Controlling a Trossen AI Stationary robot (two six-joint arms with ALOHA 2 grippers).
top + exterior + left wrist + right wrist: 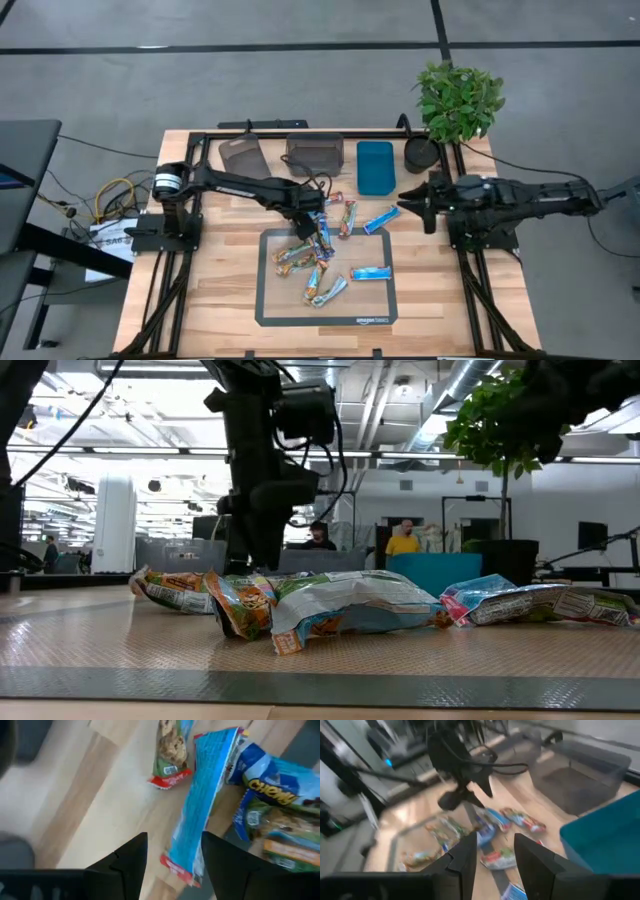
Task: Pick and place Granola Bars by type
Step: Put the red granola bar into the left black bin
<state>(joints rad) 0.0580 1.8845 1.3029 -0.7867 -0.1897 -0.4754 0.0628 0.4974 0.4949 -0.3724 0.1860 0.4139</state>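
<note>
Foil-wrapped bars (318,262) lie scattered on and around a dark mat (375,305) in the middle of the wooden table (200,300). Most sit in a loose pile on the mat's upper left part. Their wrappers are crinkled and glossy: some bright blue, some tan-brown with a picture of the bar, some mixed with green, red and blue.

One blue bar (370,272) lies alone on the mat's right side, well apart from the pile. Another blue bar (381,219) rests tilted across the mat's upper right corner. A few more lie on bare wood just above the mat, near the bins.

At the back stand two grey bins (316,152) and a blue bin (375,166), with a potted plant (458,98) to their right.

Left gripper (322,232) hangs over the pile at the mat's top edge. Its fingers (131,857) are spread, with a long blue bar (200,805) lying between them, edged red at its near end; I cannot tell whether they touch it.

Right gripper (413,197) moves above the wood right of the blue bin, fingers spread and holding nothing.
</note>
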